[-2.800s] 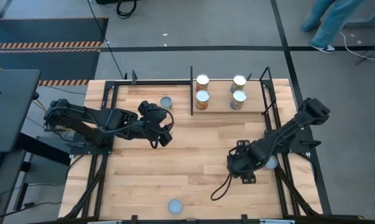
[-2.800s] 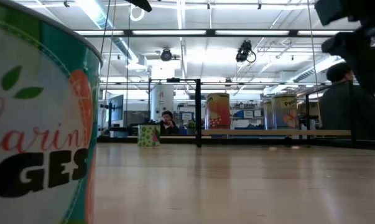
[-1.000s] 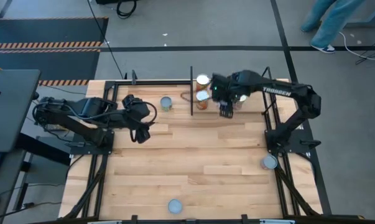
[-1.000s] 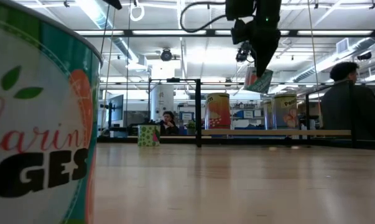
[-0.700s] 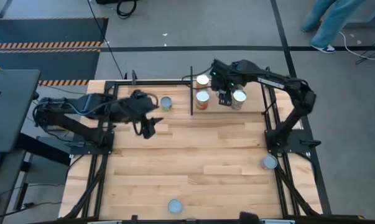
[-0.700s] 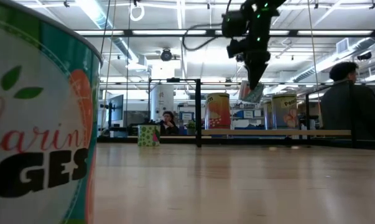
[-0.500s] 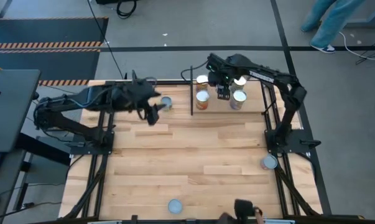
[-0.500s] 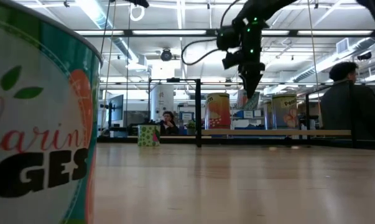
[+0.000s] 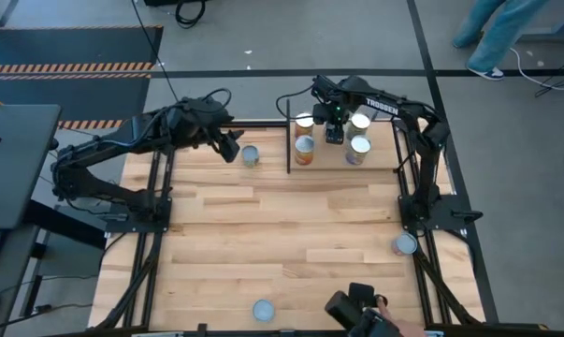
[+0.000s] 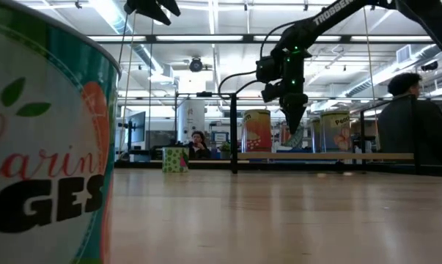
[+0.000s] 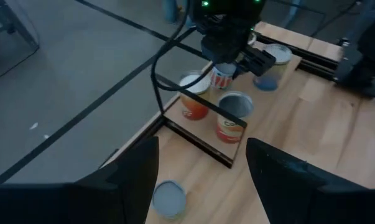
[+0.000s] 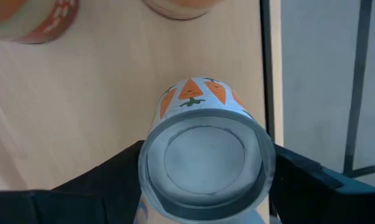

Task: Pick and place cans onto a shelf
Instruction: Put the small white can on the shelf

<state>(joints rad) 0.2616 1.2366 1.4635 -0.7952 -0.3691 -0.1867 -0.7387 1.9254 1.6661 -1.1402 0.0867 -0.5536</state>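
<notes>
My right gripper (image 9: 335,131) is over the shelf (image 9: 330,161) at the far edge, shut on a carrot-printed can (image 12: 206,155). It is between the silver-topped cans standing on the shelf board: two on the left (image 9: 304,120) (image 9: 304,150) and two on the right (image 9: 361,120) (image 9: 358,150). My left gripper (image 9: 231,148) is open and empty, just left of a blue-grey-topped can (image 9: 251,155) that stands on the table left of the shelf. In the left wrist view this can (image 11: 168,198) shows between my open fingers. My right gripper pinches the can's side just under its top rim (image 12: 147,163) between its two fingers (image 12: 106,180), one on each side. The fingers come from above, pointing down. The can hangs tilted below them (image 10: 297,136), close above the shelf board.
One can (image 9: 405,244) stands at the table's right edge and one (image 9: 262,310) at the near edge; it fills the low view's left (image 10: 45,139). A person's hand with a dark object (image 9: 361,311) is at the near edge. Black shelf posts (image 9: 288,136) stand beside the cans.
My right gripper has carried the can toward the far edge and down, between the cans on the shelf. My left gripper has gone toward the far edge, up to the can left of the shelf. A person's hand has come in at the near edge.
</notes>
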